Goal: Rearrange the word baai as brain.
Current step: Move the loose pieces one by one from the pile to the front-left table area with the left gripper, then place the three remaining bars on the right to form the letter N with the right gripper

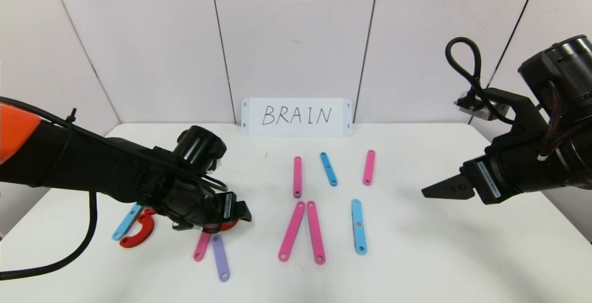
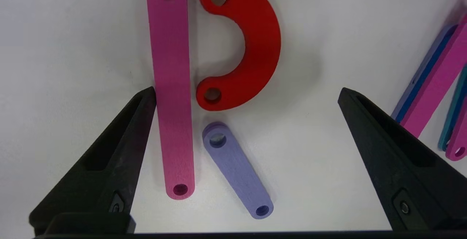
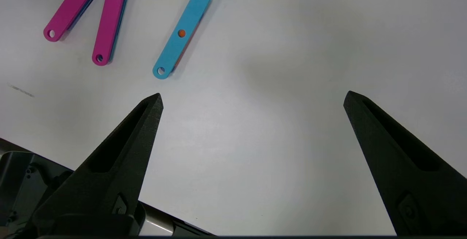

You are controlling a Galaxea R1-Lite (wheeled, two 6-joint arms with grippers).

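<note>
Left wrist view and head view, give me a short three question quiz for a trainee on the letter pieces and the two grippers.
1. True or false: the left gripper is open above the table, holding nothing.
2. Which piece forms the curved bowl beside the long pink bar? A) red C-shaped piece B) light blue bar C) white card
3. Fill in: the slanted leg below that curved piece is the ____ bar.

Key:
1. True; its fingers stand apart.
2. A
3. Purple. The right gripper is also open, off to the right side, over bare table.
</note>
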